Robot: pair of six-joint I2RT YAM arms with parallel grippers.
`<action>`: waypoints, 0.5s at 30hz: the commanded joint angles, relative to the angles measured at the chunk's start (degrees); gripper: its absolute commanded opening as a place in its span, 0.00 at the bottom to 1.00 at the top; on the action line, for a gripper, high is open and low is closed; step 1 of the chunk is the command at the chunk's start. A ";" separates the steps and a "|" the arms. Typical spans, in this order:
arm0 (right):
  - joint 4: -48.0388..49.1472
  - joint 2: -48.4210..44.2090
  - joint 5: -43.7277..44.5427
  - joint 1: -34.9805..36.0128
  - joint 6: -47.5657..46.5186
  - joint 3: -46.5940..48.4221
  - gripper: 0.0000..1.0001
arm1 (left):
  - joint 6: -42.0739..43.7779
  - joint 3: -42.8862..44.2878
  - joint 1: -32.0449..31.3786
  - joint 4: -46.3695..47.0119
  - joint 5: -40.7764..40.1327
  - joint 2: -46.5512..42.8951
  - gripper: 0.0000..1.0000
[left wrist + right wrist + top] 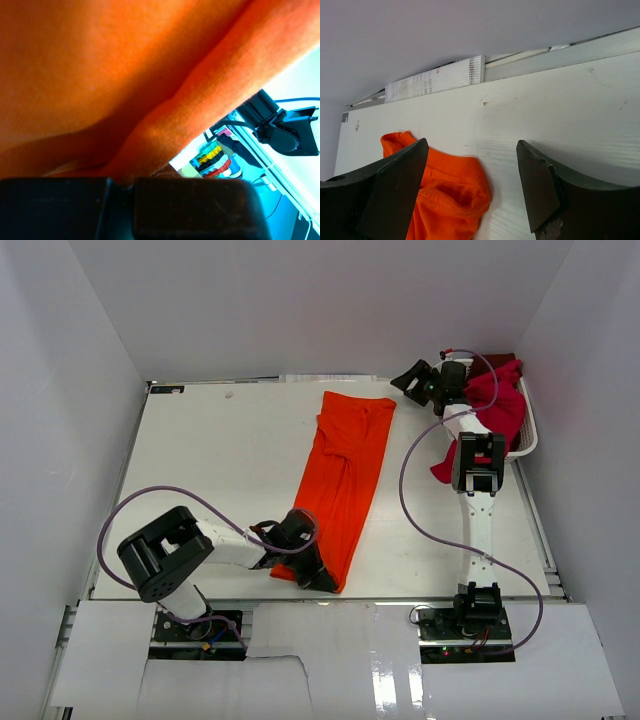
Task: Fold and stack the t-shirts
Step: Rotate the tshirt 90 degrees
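Left gripper (308, 562): clamped shut on the near end of the orange t-shirt (345, 470).
Right gripper (412, 378): spread wide at far right, nothing held.

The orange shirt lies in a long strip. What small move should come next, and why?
Probably open the left gripper to let go of the near end, since it lies laid out on the table. That gripper is shut on the near end of the orange t-shirt, and the right gripper stands open, off the cloth.
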 commanded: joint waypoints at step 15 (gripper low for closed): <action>-14.33 -21.02 -9.66 0.30 -7.69 -14.83 0.73 | 0.44 0.15 -1.68 -5.60 -0.75 -1.66 0.44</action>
